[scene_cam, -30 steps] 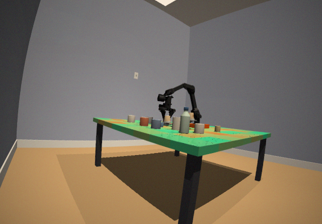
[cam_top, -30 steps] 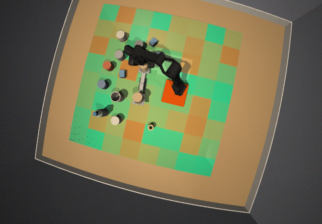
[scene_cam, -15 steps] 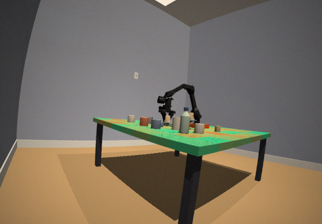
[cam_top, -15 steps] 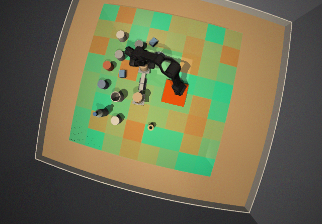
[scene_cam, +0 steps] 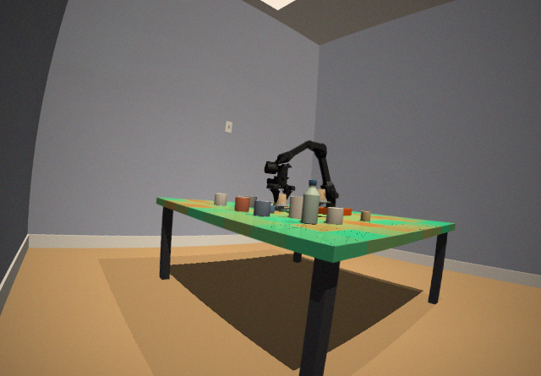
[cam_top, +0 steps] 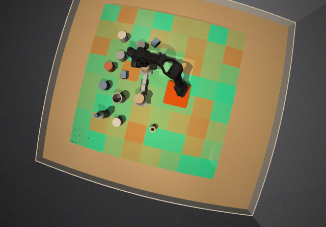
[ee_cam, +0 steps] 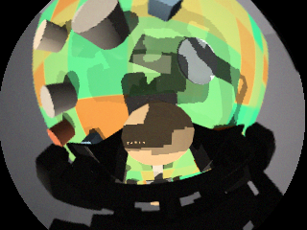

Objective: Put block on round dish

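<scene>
Using the balance [cam_top: 143, 85] [ee_cam: 157, 170] as our landmark, we see its long axis run almost straight up and down the top view, leaning slightly right toward the upper end. At that upper end, we have the hand [cam_top: 144, 66] [scene_cam: 281, 200] [ee_cam: 155, 123] pointing down, its fingers set rather wide around the held cup [cam_top: 145, 69] [scene_cam: 281, 199] [ee_cam: 158, 139], gripping it. That cup is upright, its flat, closed end facing up; we cannot tell whether it has left its pan. At the balance's lower end in the top view stands the other cup [cam_top: 139, 98] [scene_cam: 322, 195], also upright and closed end up, apart from the hand. The round dish [cam_top: 162, 53] [ee_cam: 189, 62] lies to the upper right of the balance, near the gripped end and partly under the arm in the top view. Left of the balance, a blue block [cam_top: 123, 74] [ee_cam: 92, 140] and an open mug [cam_top: 117, 97] [scene_cam: 296, 207] narrow our room on that side; beyond its upper end, a grey cylinder [cam_top: 140, 44] [ee_cam: 101, 24] stands close by the arm. Right of it, between the lower cup and the orange-red slab [cam_top: 172, 100] [scene_cam: 347, 211], we see open worktop [cam_top: 199, 164] [scene_cam: 262, 230] [ee_cam: 96, 72].
</scene>
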Controlling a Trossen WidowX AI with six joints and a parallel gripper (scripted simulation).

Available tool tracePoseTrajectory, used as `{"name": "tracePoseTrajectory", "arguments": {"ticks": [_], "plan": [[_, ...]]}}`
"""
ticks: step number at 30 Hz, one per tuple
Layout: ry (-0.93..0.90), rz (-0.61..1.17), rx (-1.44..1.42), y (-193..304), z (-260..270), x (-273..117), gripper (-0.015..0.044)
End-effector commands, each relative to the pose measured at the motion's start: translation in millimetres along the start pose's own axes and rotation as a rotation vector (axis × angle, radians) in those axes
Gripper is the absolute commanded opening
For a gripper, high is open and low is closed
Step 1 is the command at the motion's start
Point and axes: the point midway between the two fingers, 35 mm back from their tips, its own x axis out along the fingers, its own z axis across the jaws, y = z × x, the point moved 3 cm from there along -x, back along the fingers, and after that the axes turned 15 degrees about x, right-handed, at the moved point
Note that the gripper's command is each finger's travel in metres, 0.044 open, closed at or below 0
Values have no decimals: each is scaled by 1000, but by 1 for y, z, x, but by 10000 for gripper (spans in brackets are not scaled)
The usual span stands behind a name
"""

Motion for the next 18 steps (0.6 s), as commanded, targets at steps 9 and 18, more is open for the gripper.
{"name": "tracePoseTrajectory", "arguments": {"ticks": [9, 18], "plan": [[-6, -4, -2, -1, 5, -16, 0], [-6, -4, -2, -1, 6, -28, 0]]}}
